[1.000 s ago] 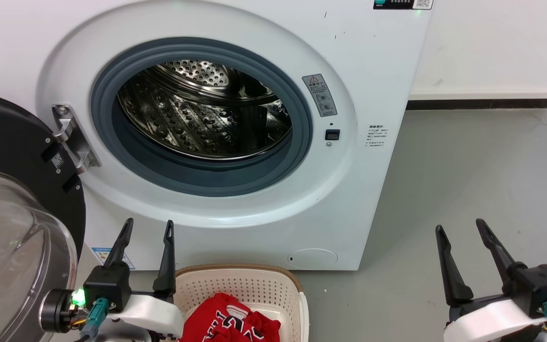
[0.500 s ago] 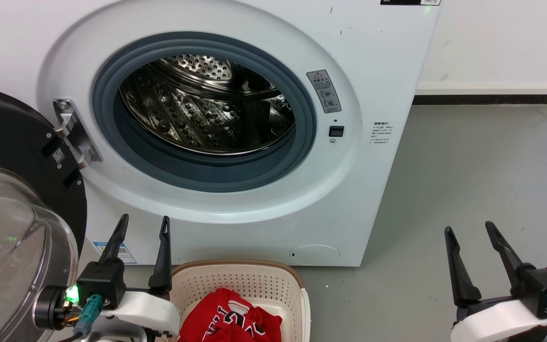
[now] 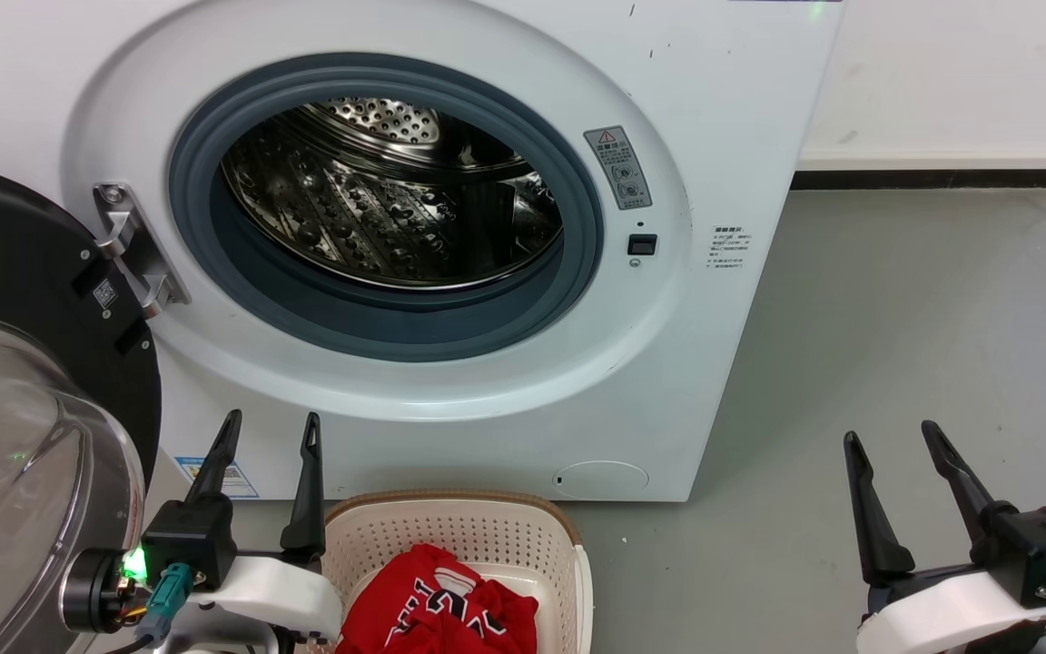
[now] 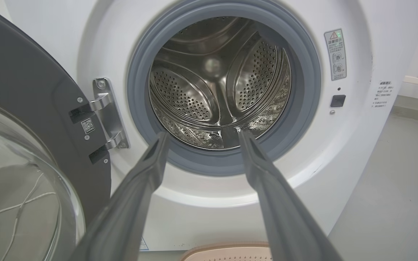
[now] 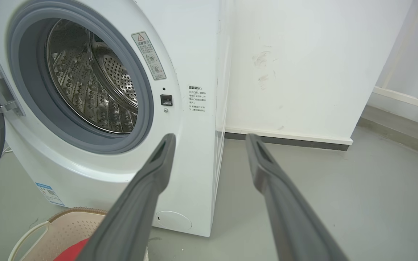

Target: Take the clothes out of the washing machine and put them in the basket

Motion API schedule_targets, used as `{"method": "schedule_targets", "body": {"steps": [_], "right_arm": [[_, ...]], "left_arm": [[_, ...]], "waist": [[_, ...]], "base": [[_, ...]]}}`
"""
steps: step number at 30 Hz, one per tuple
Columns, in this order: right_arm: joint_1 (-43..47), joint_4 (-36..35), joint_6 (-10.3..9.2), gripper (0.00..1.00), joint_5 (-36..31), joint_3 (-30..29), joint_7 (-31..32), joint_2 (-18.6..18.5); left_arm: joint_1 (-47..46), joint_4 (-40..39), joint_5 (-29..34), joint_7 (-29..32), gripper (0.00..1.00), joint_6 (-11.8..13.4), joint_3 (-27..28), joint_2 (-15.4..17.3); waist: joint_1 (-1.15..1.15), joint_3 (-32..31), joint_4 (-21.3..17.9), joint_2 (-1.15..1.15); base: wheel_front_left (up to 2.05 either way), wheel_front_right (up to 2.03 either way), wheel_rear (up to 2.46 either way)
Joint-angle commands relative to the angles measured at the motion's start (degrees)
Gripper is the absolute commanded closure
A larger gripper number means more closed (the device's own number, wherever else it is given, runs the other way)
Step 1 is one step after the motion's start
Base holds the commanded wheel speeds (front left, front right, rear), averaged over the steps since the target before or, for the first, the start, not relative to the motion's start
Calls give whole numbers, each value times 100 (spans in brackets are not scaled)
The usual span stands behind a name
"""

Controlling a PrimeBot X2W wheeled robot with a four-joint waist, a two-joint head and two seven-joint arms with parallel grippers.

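The white washing machine [image 3: 686, 109] stands ahead, its black-framed glass door [image 3: 24, 400] swung open to the left. Its steel drum [image 3: 387, 209] shows bare metal, also in the left wrist view [image 4: 216, 90] and the right wrist view [image 5: 93, 87]. Red clothes [image 3: 437, 609] with white lettering lie in the cream basket [image 3: 450, 509] on the floor in front of the machine. My left gripper [image 3: 271, 427] is open just left of the basket, fingers pointing at the machine. My right gripper [image 3: 891, 438] is open over the floor at the lower right. Both hold nothing.
Grey floor [image 3: 895, 309] stretches right of the machine to a white wall with a dark baseboard [image 3: 932, 179]. The open door takes up the space at my left. The basket's brown rim [image 5: 74, 212] and a red patch show in the right wrist view.
The whole head view has shifted slightly, so the camera moved. Both grippers stay open in about the same places; the clothes lie unchanged in the basket.
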Motion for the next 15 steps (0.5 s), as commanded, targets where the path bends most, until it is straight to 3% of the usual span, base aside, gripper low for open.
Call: {"method": "schedule_targets", "body": {"steps": [1, 12, 13, 15], "right_arm": [[-68, -1, -4, 0, -8, 5, -9, 6], [-140, 15, -4, 0, -11, 1, -41, 6], [-60, 5, 0, 100, -23, 3, -11, 0], [-14, 86, 1, 100, -20, 10, -1, 1]], "left_arm": [[-37, 4, -12, 0, 0, 22, -8, 32], [-125, 2, -41, -20, 0, 53, -60, 67], [-89, 2, -22, -7, 100, 34, -69, 44], [-63, 91, -38, -1, 100, 27, -80, 13]], "waist": [[0, 11, -1, 0], [0, 95, 9, 0], [0, 97, 9, 0], [0, 101, 8, 0]], "base": [[0, 0, 0], [0, 0, 0], [0, 0, 0], [0, 0, 0]]}}
